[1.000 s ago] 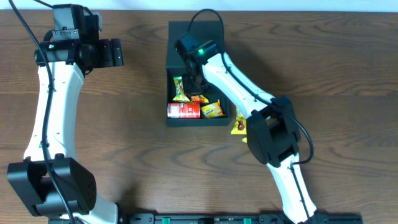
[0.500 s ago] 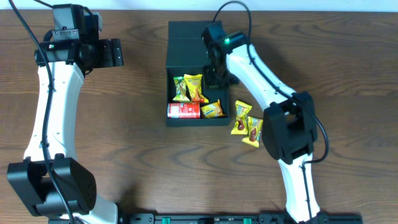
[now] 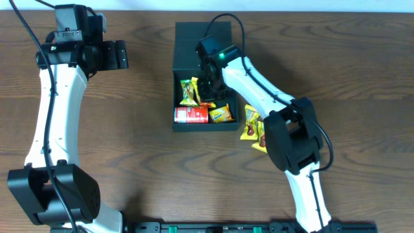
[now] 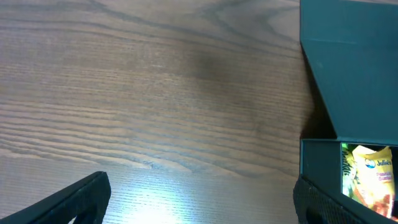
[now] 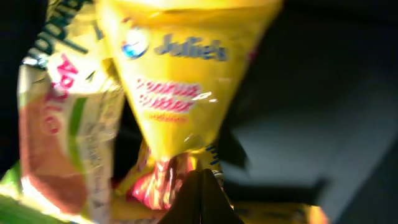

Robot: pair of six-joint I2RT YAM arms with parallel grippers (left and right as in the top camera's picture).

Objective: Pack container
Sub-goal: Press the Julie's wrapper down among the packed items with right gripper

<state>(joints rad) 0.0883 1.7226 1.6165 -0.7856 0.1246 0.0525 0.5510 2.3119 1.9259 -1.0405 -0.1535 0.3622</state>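
Your right end effector point(image 3: 208, 84) sits closed inside the container point(image 3: 176, 97), tips against a yellow packet point(image 5: 180, 81); your left end effector point(image 3: 123, 55) hangs wide open

Table point(image 3: 142, 149): brown, streaked wood grain.
Container point(image 3: 194, 35): dark teal-green, plain, matte.
Can point(image 3: 191, 115): red with white lettering.
Yellow packet point(image 5: 186, 74): bright yellow, blue and red lettering.
Green packet point(image 5: 62, 124): green, pink and white.
Corner packet point(image 3: 221, 114), front right corner of the Container: yellow, blue mark.
Loose packets point(image 3: 251, 126), on the Table: yellow with red-brown patches.
Left arm point(image 3: 55, 110), right arm point(image 3: 259, 87): white, black joints.
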